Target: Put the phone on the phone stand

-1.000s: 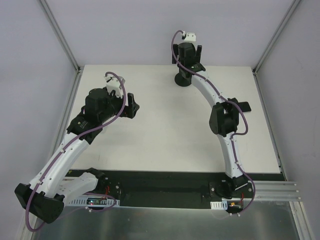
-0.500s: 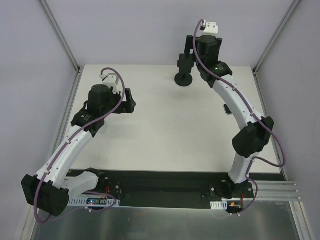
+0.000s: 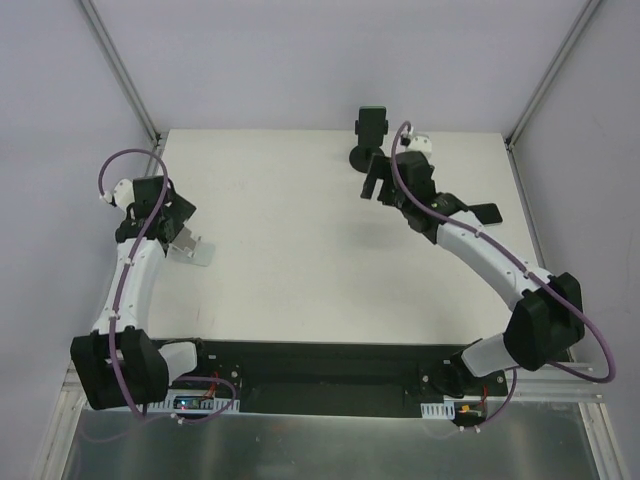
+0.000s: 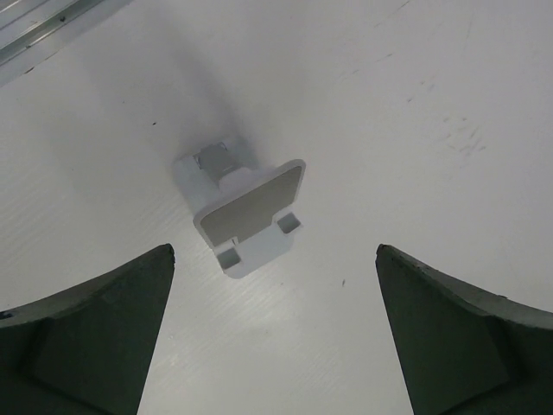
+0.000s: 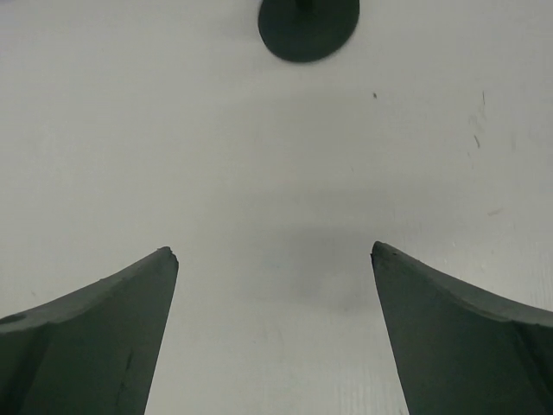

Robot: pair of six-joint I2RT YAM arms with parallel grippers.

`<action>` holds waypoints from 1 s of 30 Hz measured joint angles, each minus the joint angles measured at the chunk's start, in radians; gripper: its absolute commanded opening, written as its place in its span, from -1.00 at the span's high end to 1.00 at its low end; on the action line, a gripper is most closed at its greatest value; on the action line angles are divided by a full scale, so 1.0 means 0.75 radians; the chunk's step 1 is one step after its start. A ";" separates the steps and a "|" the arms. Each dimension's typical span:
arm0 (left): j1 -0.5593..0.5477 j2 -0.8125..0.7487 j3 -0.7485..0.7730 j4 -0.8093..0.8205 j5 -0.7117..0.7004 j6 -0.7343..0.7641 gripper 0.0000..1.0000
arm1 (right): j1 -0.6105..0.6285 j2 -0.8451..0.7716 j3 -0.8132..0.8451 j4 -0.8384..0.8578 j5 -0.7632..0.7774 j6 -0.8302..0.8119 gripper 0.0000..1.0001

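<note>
White table (image 3: pixel 300 250), black phone stand (image 3: pixel 366 158) (disc base), left end effector (image 4: pixel 275 251) gaping, right end effector (image 5: pixel 275 251) likewise

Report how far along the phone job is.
Not done yet: a dark slab, apparently the phone, lies flat to the right of the stand at the far edge of the table. In hand: nothing. The right gripper is open and empty, short of the stand's round base. The left gripper is open over a small white bracket. Left: picking up the phone and placing it on the stand.

Fingers (image 5: pixel 95 337) spread wide over the table (image 5: pixel 276 173), phone stand (image 5: pixel 308 26) base ahead.
</note>
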 measured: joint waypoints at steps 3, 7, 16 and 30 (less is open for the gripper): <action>-0.001 0.089 -0.013 0.018 -0.024 0.014 -0.98 | 0.000 -0.050 -0.211 0.034 -0.038 0.018 -0.93; 0.018 0.170 -0.050 0.039 -0.041 0.062 -0.57 | 0.000 -0.042 -0.219 0.068 -0.056 -0.032 -0.93; 0.034 0.201 -0.151 0.227 -0.003 0.231 1.00 | -0.009 -0.090 -0.246 0.181 -0.064 -0.143 -0.93; -0.409 0.424 -0.072 0.613 0.658 0.588 1.00 | -0.025 -0.182 -0.304 0.285 -0.166 -0.272 -0.93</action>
